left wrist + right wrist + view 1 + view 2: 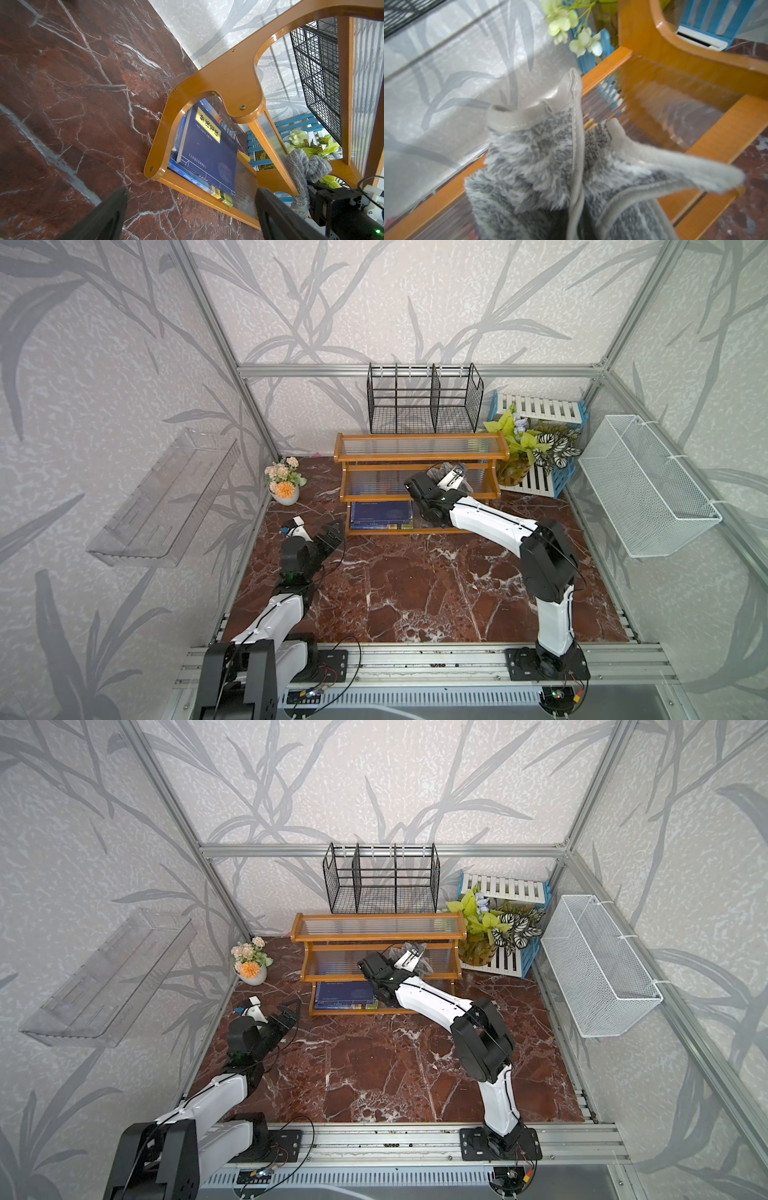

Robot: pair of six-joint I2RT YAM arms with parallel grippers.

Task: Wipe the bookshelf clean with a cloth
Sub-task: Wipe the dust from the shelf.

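Readable print sits only on two books in the bottom tier of the bookshelf (234, 83).

In my left wrist view, the spine of the lower blue book (190, 179) reads "ANIMAL FARM" in pale capitals, followed by a smaller word I cannot make out. The dark blue book (207, 153) lying on top of it bears a yellow label (207, 124) with four large black Chinese characters, which I cannot read with certainty at this slant. The finer lines of characters beside the label and along the cover's edge are too small to read. In both top views the cover (380, 511) (345, 990) shows only faint print, too small to read.
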